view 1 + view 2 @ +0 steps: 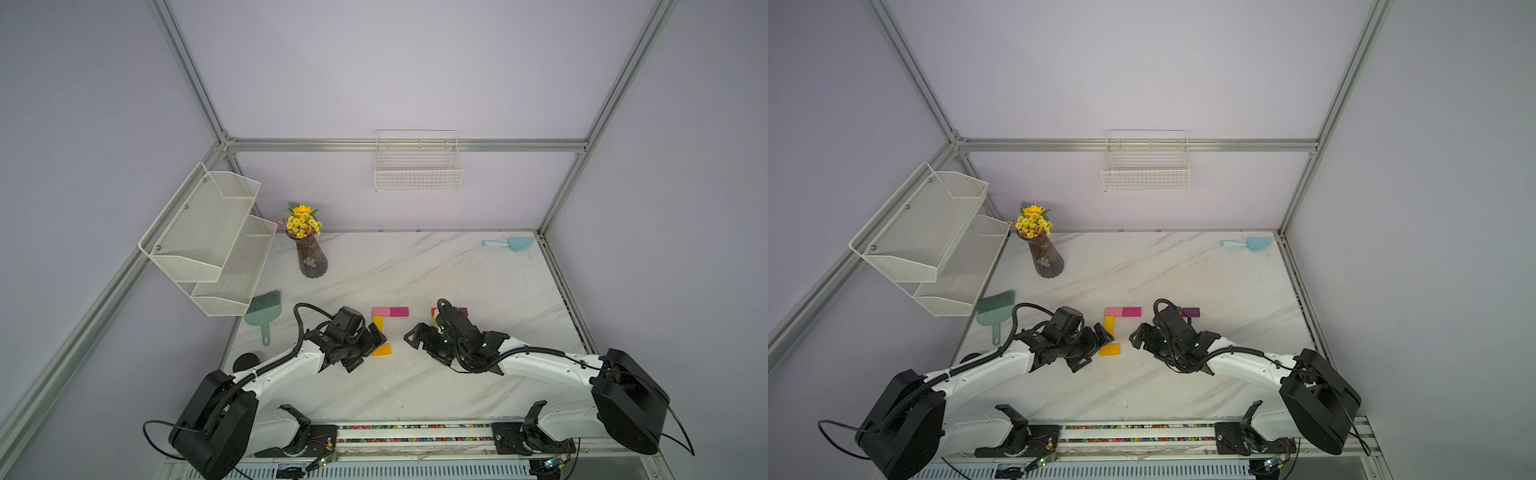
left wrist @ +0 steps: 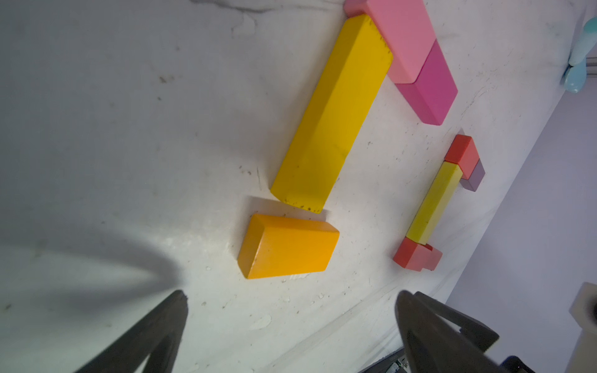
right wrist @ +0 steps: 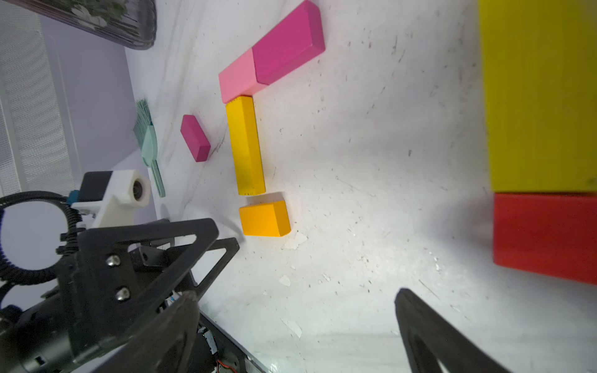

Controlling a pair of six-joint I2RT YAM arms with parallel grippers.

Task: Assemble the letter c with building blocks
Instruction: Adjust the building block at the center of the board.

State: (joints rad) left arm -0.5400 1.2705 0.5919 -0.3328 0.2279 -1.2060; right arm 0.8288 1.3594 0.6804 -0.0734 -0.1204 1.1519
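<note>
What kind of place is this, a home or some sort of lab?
Most likely a robot test booth staged like a home: an aluminium frame with lilac walls, a left arm and right arm mounted by a marble-look table, and props like a flower vase.

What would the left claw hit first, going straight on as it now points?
Probably the orange block, lying just ahead of the open left claw; the long yellow block lies beyond. Height unclear.

High stereo pair; close, downward-facing wrist views
</note>
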